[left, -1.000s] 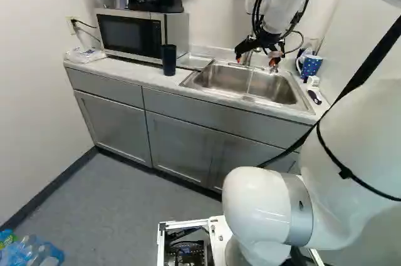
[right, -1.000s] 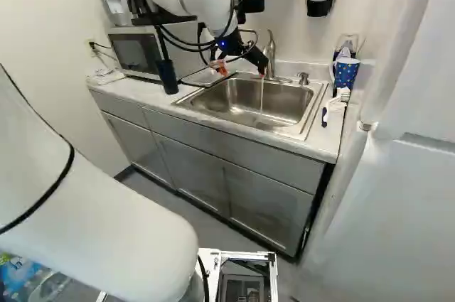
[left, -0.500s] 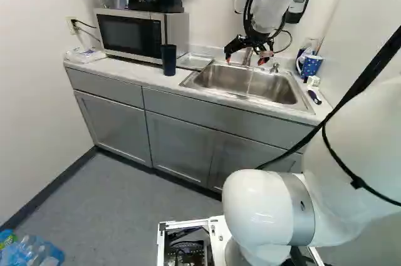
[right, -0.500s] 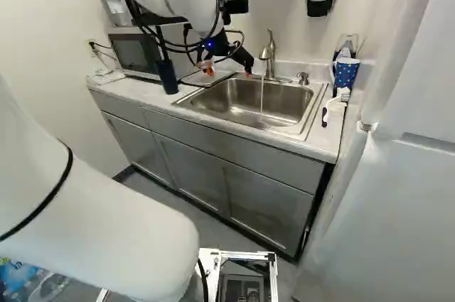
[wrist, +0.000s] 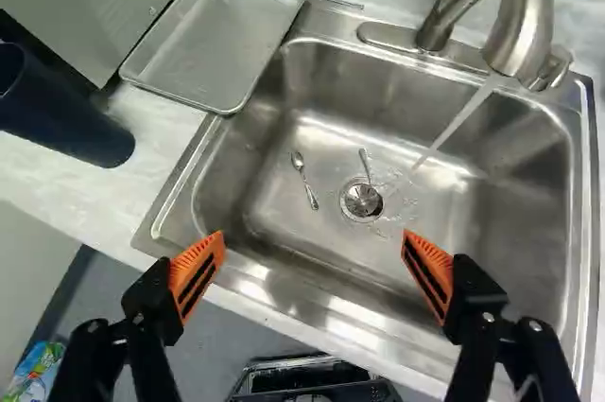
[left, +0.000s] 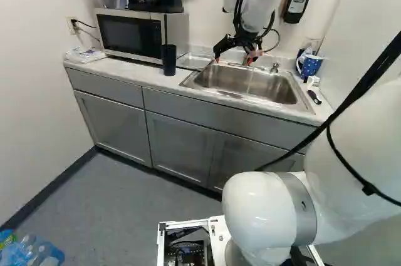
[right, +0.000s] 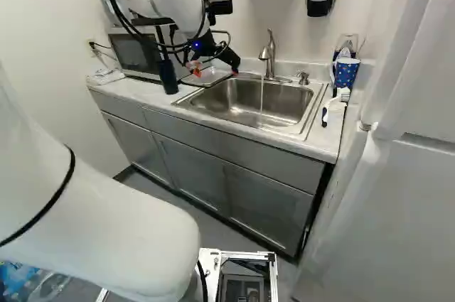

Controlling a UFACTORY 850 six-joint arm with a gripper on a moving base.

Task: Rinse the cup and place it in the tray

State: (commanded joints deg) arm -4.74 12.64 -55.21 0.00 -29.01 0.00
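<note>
Dark cup [wrist: 61, 113], task obj. (judged): shown upright on the countertop [wrist: 161, 128], b/w microwave [left: 128, 35] and sink [wrist: 321, 132], near tray [wrist: 213, 47] but apart from it. Wall tall, smooth, w/o visible handle; matl. cannot be told. Obj. is judged light when empty, heavier if filled, and stiff rather than soft; fragility is unclear, so mod. force is advised. Slip is to be expected once the wall is wetted under the water [wrist: 460, 123] from the faucet [wrist: 520, 14]. Grasp is best taken approx. mid-body, w/ one pad per side, rim left uncovered for rinsing; a hold too high may let the base swing. Gripper [wrist: 315, 236]: spread wide, orange pads [wrist: 198, 274] well apart; nothing is held or touched, the cup being outside the gap, beside one finger.
</note>
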